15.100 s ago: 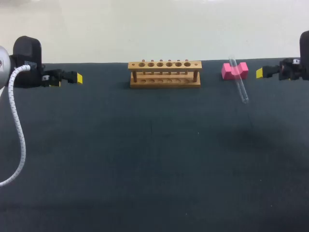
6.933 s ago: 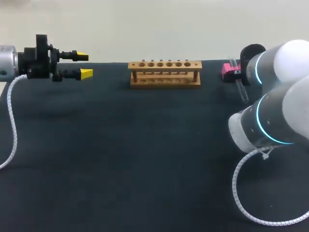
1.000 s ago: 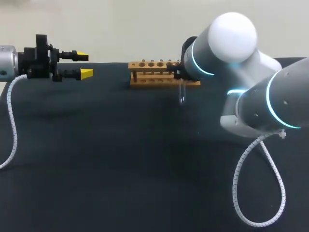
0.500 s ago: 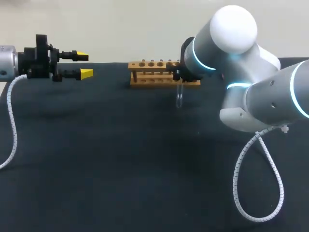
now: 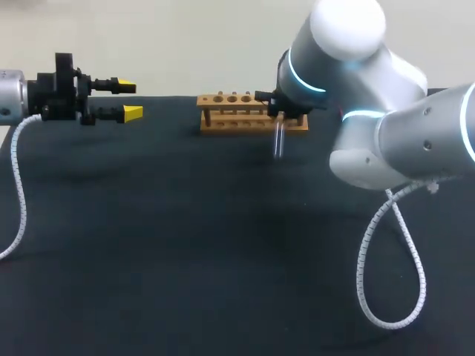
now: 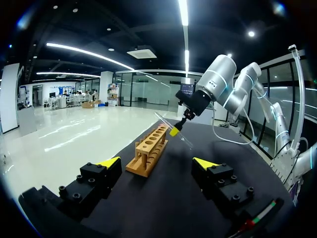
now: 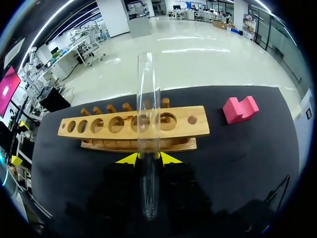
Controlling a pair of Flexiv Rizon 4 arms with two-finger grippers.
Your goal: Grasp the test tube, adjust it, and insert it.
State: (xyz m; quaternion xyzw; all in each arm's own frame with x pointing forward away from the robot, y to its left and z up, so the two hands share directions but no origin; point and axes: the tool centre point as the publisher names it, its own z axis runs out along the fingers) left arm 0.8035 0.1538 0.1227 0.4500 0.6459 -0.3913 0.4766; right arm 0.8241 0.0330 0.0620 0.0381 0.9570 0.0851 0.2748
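Glass is already in the grip: the right hand (image 7: 148,157) has its two yellow tips pressed against the clear glass test tube (image 7: 148,109) from either side, so the grasp looks done. The adjusting seems far along, since in the head view the tube hangs close to upright, pointing towards six o'clock from the hand and clear of the counter (image 5: 185,245). The left wrist view shows it with more of a lean, so some straightening may remain. Insertion is still to do; the tube sits in no hole.

In the right wrist view the tube runs from under the hand out ahead of it, crossing the long wooden rack (image 7: 99,126) with its row of round holes near the right-hand holes. In the head view the tube hangs just in front of the rack's three o'clock end. A bright pink notched block (image 7: 240,109) lies beyond that end, apart from the rack.

Over at the counter's ten o'clock corner the left hand (image 5: 128,100) hangs spread wide, holding nothing.
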